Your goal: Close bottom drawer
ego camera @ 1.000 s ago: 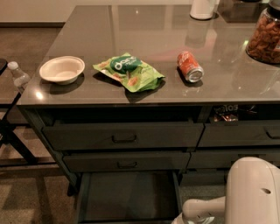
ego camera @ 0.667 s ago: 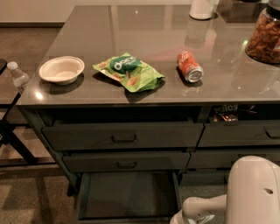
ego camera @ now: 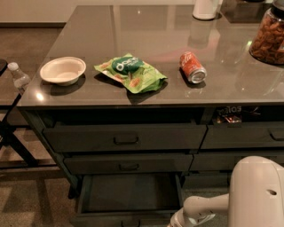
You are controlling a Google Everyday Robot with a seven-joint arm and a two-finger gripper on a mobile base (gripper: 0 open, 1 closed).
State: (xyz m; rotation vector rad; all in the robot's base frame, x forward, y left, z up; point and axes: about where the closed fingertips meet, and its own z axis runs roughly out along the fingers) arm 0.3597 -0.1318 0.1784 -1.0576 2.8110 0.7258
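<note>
The bottom drawer (ego camera: 128, 195) is pulled out wide from the dark grey-green cabinet, its inside bare; its low front (ego camera: 120, 220) runs along the bottom edge of the view. Of the two taller drawers above, the top one (ego camera: 125, 138) stands slightly out and the middle one (ego camera: 128, 164) is shut. My white arm (ego camera: 208, 207) reaches in from the lower right toward the open drawer's right front corner. The gripper itself is partly in view at the picture's bottom edge.
On the counter (ego camera: 146, 40) lie a white bowl (ego camera: 62, 70), a green snack bag (ego camera: 130, 72) and a tipped red can (ego camera: 193, 67). A jar of snacks (ego camera: 268, 37) stands at right, a white cup (ego camera: 205, 9) at back. A water bottle (ego camera: 19, 77) stands at left.
</note>
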